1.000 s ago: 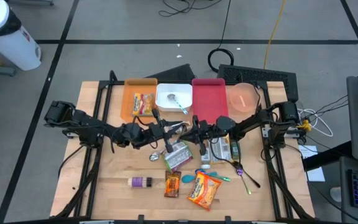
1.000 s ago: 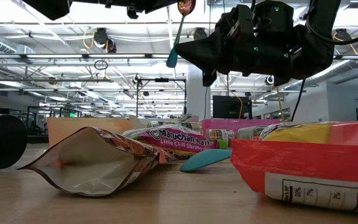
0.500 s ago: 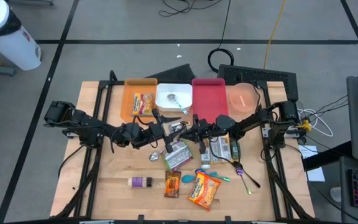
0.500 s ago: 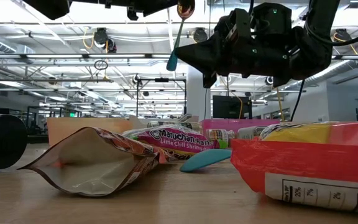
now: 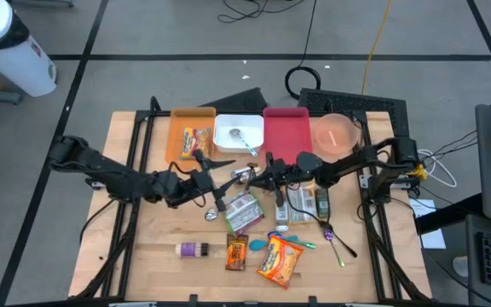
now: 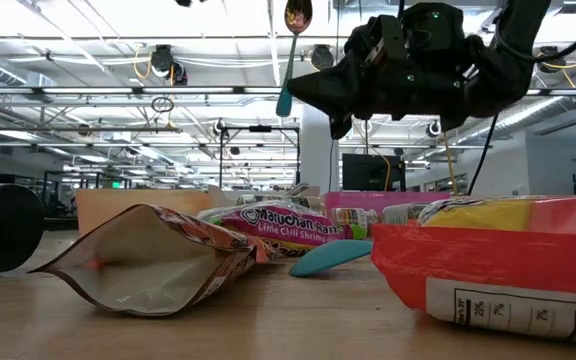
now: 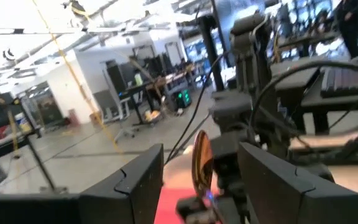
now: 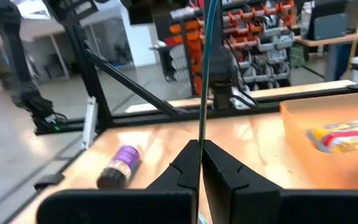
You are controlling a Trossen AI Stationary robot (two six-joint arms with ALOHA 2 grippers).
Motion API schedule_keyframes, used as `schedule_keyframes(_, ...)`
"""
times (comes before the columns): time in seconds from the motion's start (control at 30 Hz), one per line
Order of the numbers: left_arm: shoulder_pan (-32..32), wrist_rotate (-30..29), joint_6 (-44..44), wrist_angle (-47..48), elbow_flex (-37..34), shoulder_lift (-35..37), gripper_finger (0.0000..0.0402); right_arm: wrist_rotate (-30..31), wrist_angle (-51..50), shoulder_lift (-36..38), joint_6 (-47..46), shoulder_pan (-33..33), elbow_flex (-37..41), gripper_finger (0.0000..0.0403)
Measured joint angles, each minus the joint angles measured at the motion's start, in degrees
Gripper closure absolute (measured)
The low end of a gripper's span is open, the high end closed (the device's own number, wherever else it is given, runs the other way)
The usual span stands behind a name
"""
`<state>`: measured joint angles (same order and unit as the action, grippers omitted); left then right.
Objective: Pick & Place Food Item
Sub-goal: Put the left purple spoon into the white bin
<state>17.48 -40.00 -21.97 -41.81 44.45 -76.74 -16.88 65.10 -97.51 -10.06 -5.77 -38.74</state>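
— Above the table's (image 5: 143, 273) middle, what is held?
— A teal-handled spoon (image 6: 290, 50) is pinched upright by the right gripper's (image 5: 257, 177) closed fingers (image 8: 219, 171).
— And the left gripper (image 5: 215, 189)?
— Its fingers (image 7: 143, 180) are parted, empty, just beside the spoon's bowl.

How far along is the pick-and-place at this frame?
Done: one snack pack lies in the orange bin. In hand: the right gripper is shut on a teal-handled spoon, held above the table; the left gripper stands open just short of it. Left: the noodle pack, orange bag and bottle are not yet binned.
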Motion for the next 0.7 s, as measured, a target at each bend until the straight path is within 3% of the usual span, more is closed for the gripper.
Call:
schedule_keyframes(0.17,3.88,-7.14,6.67,11.90,0.00,6.12,0.0190,0.66,-13.22,6.24,4.30,-0.63,0.02,0.0403)
schedule_keyframes(0.33,6.86,-10.22,17.32,28.99,0.00,13.28,0.0190,6.30,-25.07,12.80,8.51,-1.44,-1.01,0.0403)
schedule_keyframes(0.6,9.11,-10.10,33.38,50.38,0.00,21.10,0.0190,6.61,-54.76,16.62,14.12,-4.13,-15.10,0.0403)
schedule_keyframes(0.7,8.54,-10.75,34.69,52.30,0.00,20.42,0.0190,6.41,-56.95,15.10,15.78,-3.89,-18.81,0.0403)
